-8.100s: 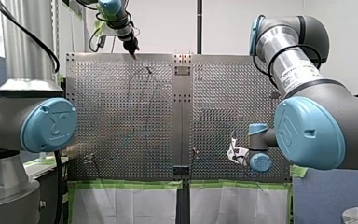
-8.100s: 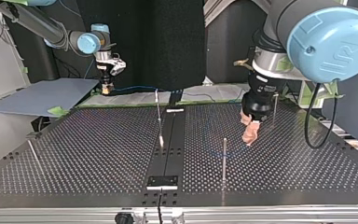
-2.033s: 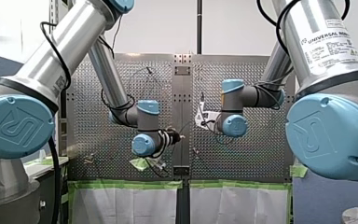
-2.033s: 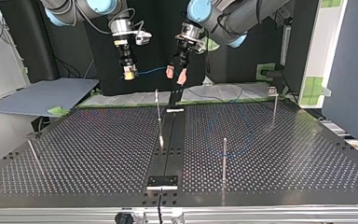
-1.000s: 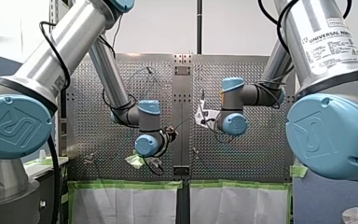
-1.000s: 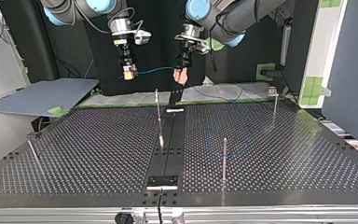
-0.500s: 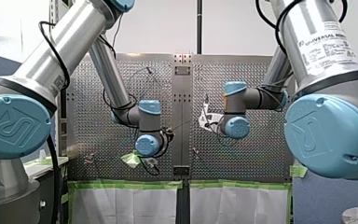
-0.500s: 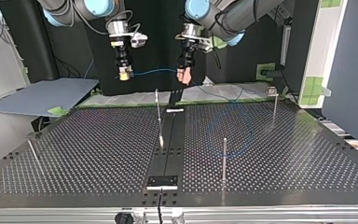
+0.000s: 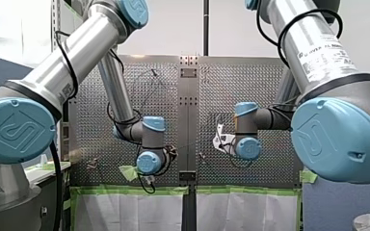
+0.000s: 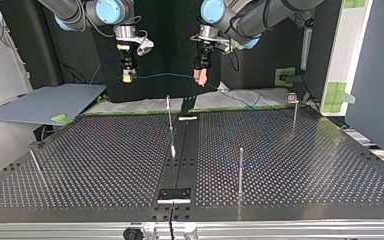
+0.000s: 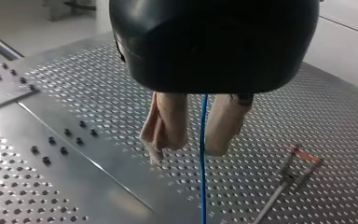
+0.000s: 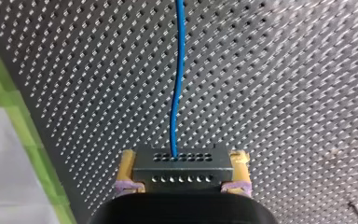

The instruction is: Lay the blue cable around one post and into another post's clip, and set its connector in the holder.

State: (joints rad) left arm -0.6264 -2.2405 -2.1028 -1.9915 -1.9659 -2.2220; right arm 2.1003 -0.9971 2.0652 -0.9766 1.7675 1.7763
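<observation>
My right claw (image 12: 182, 173) is clenched on the black connector (image 12: 177, 163), with its yellow pads (image 12: 127, 164) pressed against the block's two ends. The blue cable (image 12: 177, 79) leaves the middle of the connector's face and runs straight ahead of the claw, above the perforated table (image 12: 284, 70).

In the top view the cable spans the air almost level to my left claw (image 11: 191, 147). That claw is not clamped. Its beige fingers (image 11: 168, 123) stand slightly apart, and the cable passes through the narrow gap, close to one finger. Past the left claw the cable drops to the table. It lies there in a loose loop at the top view's right, near a plain post (image 10: 240, 170) and a clip-headed post (image 10: 294, 115). I cannot tell whether the loop encircles either post.

This looks like the stretch before routing: the cable is not in the clip and the connector is not in a holder. The next move likely calls for both claws to travel together. They would keep the line taut and low enough to catch a post, with the left claw acting as a sliding guide.
</observation>
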